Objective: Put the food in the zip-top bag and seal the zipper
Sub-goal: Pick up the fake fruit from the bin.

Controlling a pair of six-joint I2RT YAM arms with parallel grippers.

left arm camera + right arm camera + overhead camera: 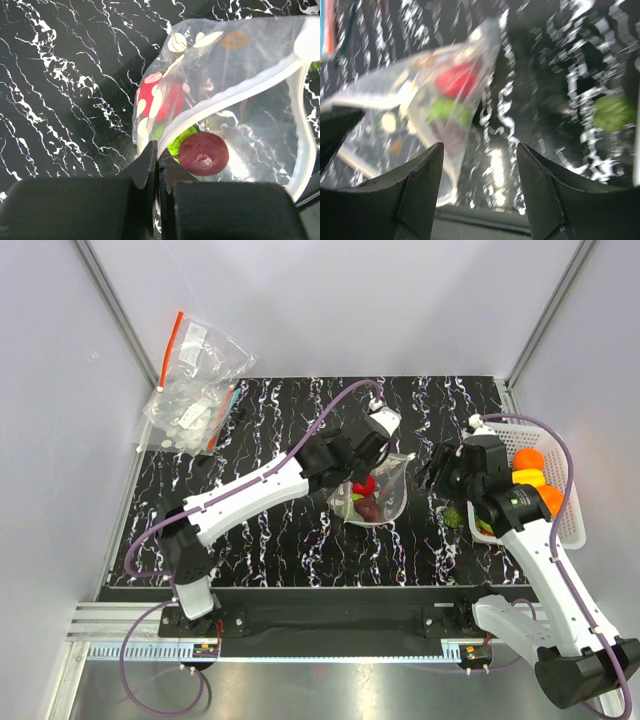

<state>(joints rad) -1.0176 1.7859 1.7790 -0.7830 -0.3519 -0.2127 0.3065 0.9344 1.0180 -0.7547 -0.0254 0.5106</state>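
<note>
The dotted zip-top bag [385, 490] lies mid-table with its mouth open. A red [167, 100], a green [182, 142] and a dark purple food piece [203, 153] sit inside it. My left gripper [159, 155] is shut on the bag's pale zipper rim [225, 97]. My right gripper [432, 475] is open and empty, just right of the bag; in its wrist view [480, 150] the bag [430, 95] is ahead to the left. A green food piece [453, 515] lies on the table near the right gripper, and also shows in the right wrist view [614, 113].
A white basket [570, 480] at the right edge holds orange food [528, 460]. A clear undotted bag with a red strip [195, 390] lies at the back left. The table is black with white veins [270, 540].
</note>
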